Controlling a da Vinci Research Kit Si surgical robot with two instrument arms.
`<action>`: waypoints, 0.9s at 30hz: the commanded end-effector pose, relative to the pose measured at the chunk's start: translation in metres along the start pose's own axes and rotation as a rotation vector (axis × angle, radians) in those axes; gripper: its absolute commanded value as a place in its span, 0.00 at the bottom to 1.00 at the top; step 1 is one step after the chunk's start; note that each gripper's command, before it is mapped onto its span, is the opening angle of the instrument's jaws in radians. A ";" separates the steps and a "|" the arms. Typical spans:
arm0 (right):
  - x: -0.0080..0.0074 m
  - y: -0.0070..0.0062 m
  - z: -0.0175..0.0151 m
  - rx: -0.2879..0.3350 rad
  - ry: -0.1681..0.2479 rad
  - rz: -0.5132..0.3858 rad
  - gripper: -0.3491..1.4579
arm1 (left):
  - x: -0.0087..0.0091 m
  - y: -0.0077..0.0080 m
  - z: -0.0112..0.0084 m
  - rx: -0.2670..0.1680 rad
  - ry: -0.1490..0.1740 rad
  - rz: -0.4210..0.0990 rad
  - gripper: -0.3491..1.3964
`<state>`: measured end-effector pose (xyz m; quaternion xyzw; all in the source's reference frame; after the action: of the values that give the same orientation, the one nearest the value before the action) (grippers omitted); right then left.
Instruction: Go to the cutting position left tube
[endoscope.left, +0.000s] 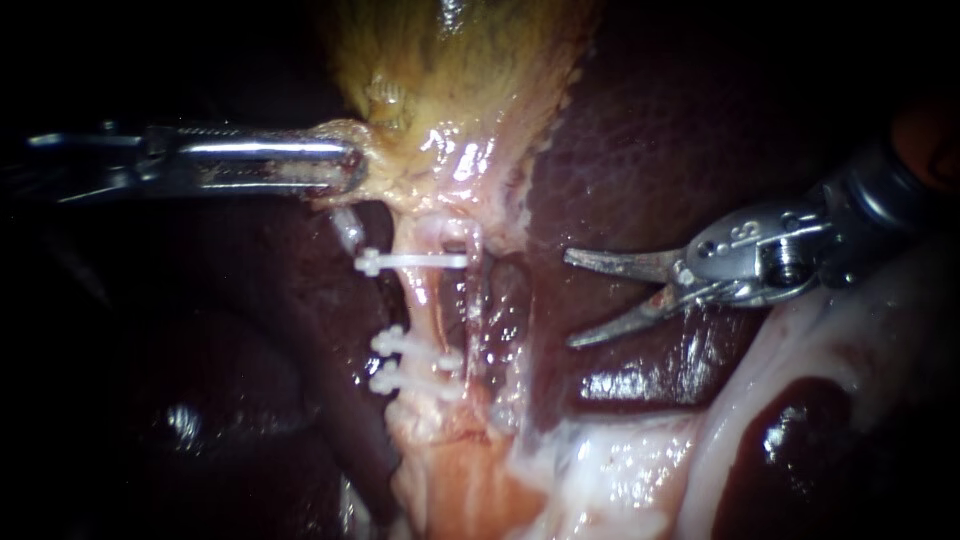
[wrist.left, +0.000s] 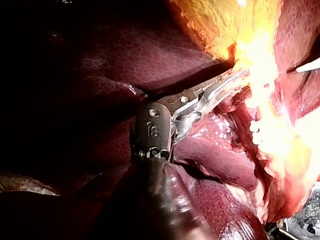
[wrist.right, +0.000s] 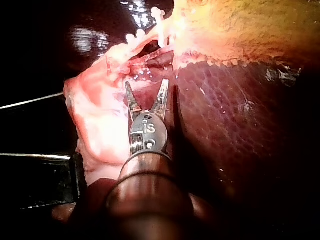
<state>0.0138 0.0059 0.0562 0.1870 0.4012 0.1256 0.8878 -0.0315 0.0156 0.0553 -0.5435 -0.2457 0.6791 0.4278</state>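
Dark red liver (endoscope.left: 640, 150) fills the background. Left tube (endoscope.left: 425, 300) runs pale down the centre, below the yellow gallbladder (endoscope.left: 450, 70). Three white clips (endoscope.left: 410, 262) sit on it: one high, two close together lower down. A second tube (endoscope.left: 478, 300) lies just beside it. Two instruments in view. Your right instrument (endoscope.left: 570, 300) hangs over the liver, near the tubes but apart from them, blades spread. Your left instrument (endoscope.left: 340, 168) has its jaws pinched on the gallbladder's lower edge.
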 end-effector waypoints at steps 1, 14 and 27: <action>0.0000 0.0000 0.0000 0.000 0.000 0.000 0.98 | 0.0004 0.0002 -0.0006 -0.004 -0.002 -0.002 0.00; 0.0022 -0.0006 0.0012 0.138 0.026 0.027 0.98 | 0.0032 0.0018 -0.0059 -0.004 0.017 -0.022 0.00; 0.0055 -0.0018 0.0068 0.260 0.084 0.124 0.98 | 0.0032 0.0020 -0.0054 -0.001 0.018 -0.022 0.00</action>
<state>0.0229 0.0047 0.0561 0.3201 0.4391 0.1355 0.8285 -0.0272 0.0166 0.0504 -0.5472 -0.2480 0.6692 0.4373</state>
